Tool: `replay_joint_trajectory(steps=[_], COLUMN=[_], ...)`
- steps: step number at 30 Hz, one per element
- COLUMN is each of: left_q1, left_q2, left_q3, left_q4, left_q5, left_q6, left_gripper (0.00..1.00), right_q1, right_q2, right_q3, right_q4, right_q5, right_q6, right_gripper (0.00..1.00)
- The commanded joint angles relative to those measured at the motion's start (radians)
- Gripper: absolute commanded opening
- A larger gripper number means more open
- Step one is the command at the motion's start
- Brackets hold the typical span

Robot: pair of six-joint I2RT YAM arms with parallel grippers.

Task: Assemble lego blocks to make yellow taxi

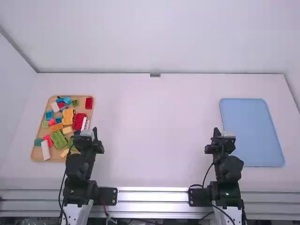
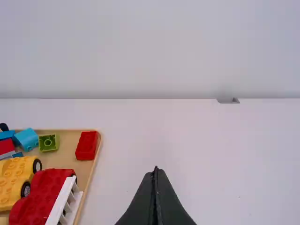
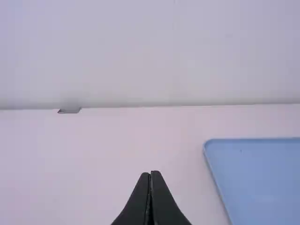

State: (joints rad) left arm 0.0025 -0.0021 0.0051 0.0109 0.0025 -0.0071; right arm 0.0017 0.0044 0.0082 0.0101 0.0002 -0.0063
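My left gripper is folded back over its base, just right of the wooden tray; in the left wrist view the left gripper is shut with nothing between its fingers. My right gripper stands left of the blue tray; the right wrist view shows the right gripper shut too, holding nothing. On the wooden tray lie a yellow wheeled base, a red wheeled base with a white ladder-like piece, a red block and a lime block.
More blocks share the wooden tray, among them a green one, a white one and an orange one. A flat blue tray lies at the table's right. Walls rise behind the table and at its left side.
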Motion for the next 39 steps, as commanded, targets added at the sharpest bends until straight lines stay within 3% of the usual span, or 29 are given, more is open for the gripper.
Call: replay_joint_trajectory(steps=[1,9,18,30,39], left_q1=[0.0,-0.001,-0.005,-0.014,-0.026], left_q2=[0.0,0.016,0.097,0.308,0.497], left_q3=[0.0,0.017,0.092,0.248,0.394], left_q4=[0.0,-0.005,-0.032,-0.025,-0.038], left_q5=[0.0,-0.007,-0.03,-0.08,-0.128], left_q6=[0.0,0.0,-0.001,-0.001,-0.002], left_gripper=[0.0,0.03,0.12,0.31,0.49], right_q1=[0.0,-0.001,0.007,0.04,0.095], right_q2=[0.0,0.035,0.174,0.46,0.772], right_q3=[0.0,0.027,0.141,0.374,0.626], right_q4=[0.0,0.001,-0.023,-0.054,-0.104], right_q5=[-0.002,-0.021,-0.084,-0.207,-0.409], right_q6=[0.002,-0.007,-0.054,-0.17,-0.34], right_gripper=[0.0,0.03,0.12,0.31,0.49])
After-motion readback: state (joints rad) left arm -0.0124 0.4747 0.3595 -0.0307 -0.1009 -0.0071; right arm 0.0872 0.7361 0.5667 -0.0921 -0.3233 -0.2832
